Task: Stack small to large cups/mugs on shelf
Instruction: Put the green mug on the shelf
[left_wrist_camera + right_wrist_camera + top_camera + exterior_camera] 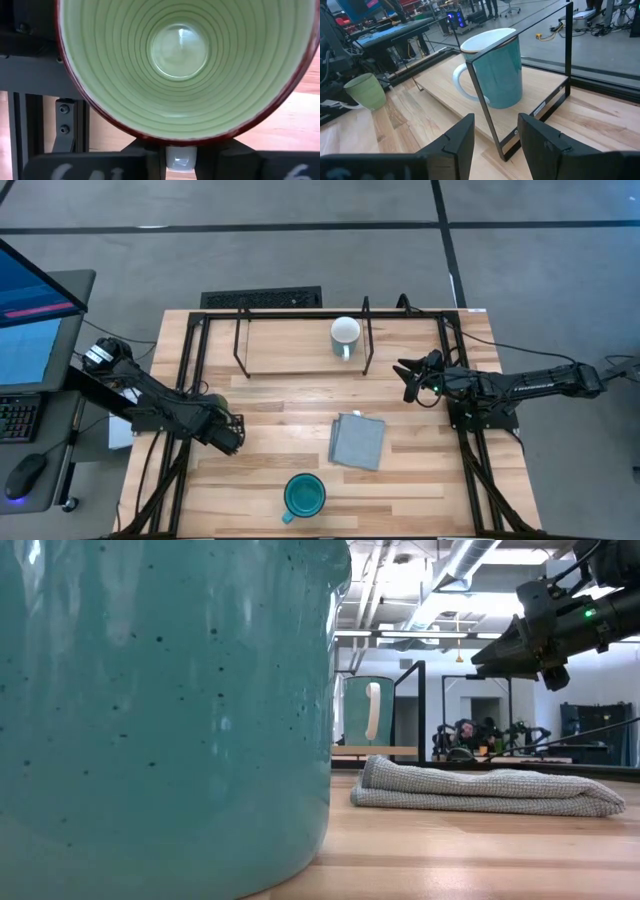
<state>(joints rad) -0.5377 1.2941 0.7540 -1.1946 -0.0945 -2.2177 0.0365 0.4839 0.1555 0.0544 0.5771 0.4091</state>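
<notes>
My left gripper [232, 435] hovers low at the table's left side and is shut on a light-green mug with a dark red rim [180, 65]. The mug also shows in the right wrist view [367, 92]. A mug with a teal outside, white inside and white handle [345, 335] stands upright on the base of the black wire shelf [300, 370]. A larger teal mug [303, 495] stands near the table's front edge. My right gripper [495, 145] is open and empty, above the table just right of the shelf's right front post [482, 100], pointing at the shelf mug [495, 65]. My left gripper holds the light-green mug at its outer side just under the rim [180, 141]. The mug's mouth faces back toward the wrist. A pale piece [179, 159] sits between the two fingers. The mug's own rim hides the place of contact. The mug stands upright on the table.
A folded grey cloth [357, 440] lies on the table between the shelf and the large teal mug. The black arm frames run along the table's left [185, 380] and right [465, 410] sides. Bare wood lies in front of the shelf.
</notes>
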